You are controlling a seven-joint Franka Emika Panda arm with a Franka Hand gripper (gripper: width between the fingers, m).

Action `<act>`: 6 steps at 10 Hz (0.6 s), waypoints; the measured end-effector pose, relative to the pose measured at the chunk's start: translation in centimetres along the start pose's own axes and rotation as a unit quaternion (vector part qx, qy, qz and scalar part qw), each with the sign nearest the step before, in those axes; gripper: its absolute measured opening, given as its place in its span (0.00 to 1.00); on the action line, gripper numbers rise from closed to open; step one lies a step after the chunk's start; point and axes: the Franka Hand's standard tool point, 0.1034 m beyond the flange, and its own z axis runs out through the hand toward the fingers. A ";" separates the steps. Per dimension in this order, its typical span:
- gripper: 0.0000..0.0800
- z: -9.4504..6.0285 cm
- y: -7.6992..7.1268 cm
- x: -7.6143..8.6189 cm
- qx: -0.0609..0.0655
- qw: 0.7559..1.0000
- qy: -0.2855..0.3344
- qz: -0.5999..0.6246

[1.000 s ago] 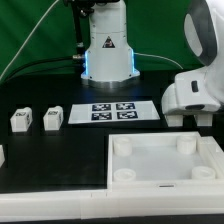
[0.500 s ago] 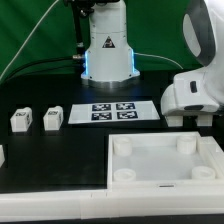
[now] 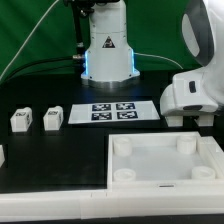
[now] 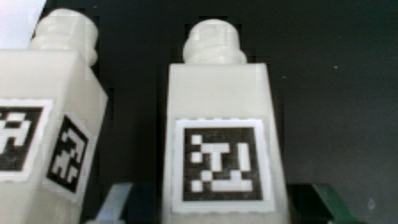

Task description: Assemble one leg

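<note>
As wrist view alone shows, jaws flank leg (image 4: 217,140).

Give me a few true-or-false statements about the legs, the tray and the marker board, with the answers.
1. The marker board carries four tags. True.
2. Two legs sit inside the white tray. False: in the exterior view the tray holds no leg, and legs sit on the black table, to the exterior view's left of the marker board.
3. The white tray has round sockets at its corners. True.
4. The wrist view shows a single leg. False: two legs lie side by side there.
</note>
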 end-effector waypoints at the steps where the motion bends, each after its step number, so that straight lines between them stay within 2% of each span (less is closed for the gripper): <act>1: 0.36 -0.6 0.2 -0.3 0.001 1.000 0.000 0.003; 3: 0.36 -2.4 1.1 -1.9 0.001 1.000 0.005 0.031; 4: 0.37 -3.9 2.0 -3.3 0.001 0.999 0.011 0.053; 6: 0.37 -5.7 3.5 -4.8 0.001 0.998 0.005 0.061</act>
